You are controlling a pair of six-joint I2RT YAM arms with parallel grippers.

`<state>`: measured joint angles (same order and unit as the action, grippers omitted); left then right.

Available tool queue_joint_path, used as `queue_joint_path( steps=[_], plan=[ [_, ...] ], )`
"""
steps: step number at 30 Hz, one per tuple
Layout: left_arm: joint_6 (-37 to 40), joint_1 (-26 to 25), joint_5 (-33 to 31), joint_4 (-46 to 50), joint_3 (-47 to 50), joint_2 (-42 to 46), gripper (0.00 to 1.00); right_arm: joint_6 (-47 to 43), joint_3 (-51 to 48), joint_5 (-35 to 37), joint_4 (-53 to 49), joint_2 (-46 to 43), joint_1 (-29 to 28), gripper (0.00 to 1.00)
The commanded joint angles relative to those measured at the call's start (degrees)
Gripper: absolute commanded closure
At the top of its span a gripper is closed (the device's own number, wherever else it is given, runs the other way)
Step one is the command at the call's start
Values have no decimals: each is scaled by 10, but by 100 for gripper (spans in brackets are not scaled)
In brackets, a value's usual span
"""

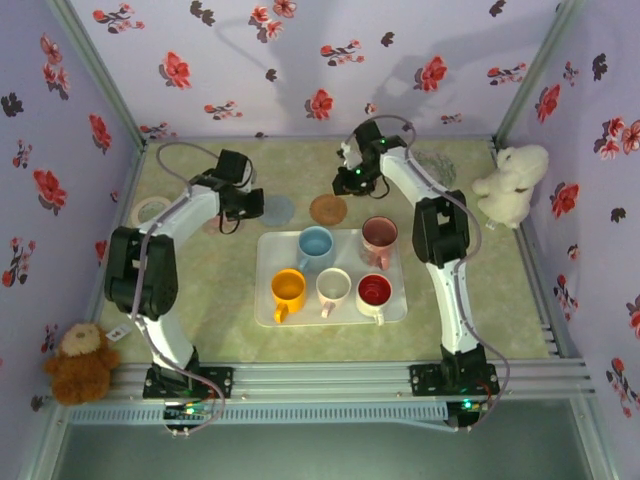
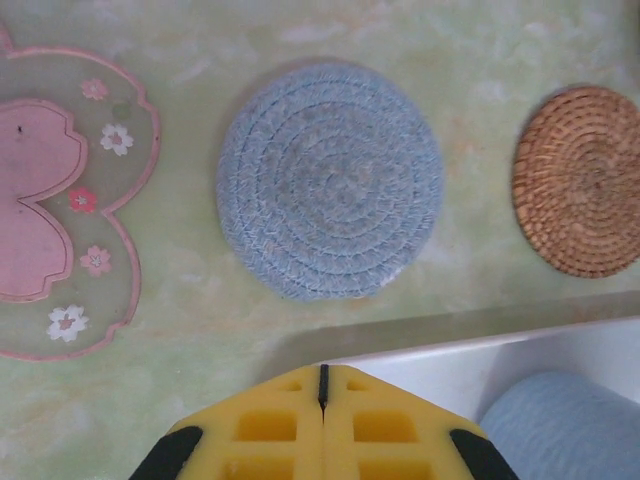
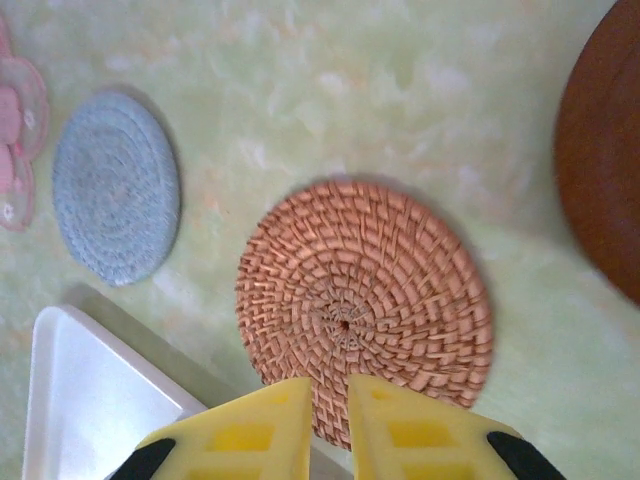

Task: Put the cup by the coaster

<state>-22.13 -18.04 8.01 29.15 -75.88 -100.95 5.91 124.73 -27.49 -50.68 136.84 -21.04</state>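
Five cups stand on the white tray: blue, mauve, orange, white and red. Behind the tray lie a blue-grey woven coaster and a brown rattan coaster. My left gripper hovers shut and empty just left of the blue-grey coaster, with the tray corner and blue cup below it. My right gripper hangs over the rattan coaster, its fingers a narrow gap apart, holding nothing.
A pink flower-shaped coaster lies left of the blue-grey one. A dark brown round disc lies right of the rattan coaster. A grey mesh coaster and a white plush sit back right. A white ring and a teddy bear are at left.
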Motion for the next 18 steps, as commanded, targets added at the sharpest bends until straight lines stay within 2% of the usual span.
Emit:
queue_joint_path(
  steps=[1, 5, 9, 12, 16, 18],
  plan=[
    [15, 2, 16, -40, 22, 43, 94, -17, 19, 76, 8, -32, 6, 80],
    [22, 1, 22, -70, 45, 73, 90, -5, 21, 110, 22, -21, 26, 81],
    [21, 1, 24, -91, 64, 97, 75, 4, 49, 121, 23, 8, 47, 84],
    [21, 0, 26, -101, 76, 110, 63, 4, 79, 127, 24, 33, 54, 90],
    [21, -1, 32, -119, 89, 123, 42, 2, 132, 129, 11, 72, 59, 99],
    [23, -1, 40, -130, 96, 127, 30, 3, 151, 131, 8, 90, 60, 100]
  ],
)
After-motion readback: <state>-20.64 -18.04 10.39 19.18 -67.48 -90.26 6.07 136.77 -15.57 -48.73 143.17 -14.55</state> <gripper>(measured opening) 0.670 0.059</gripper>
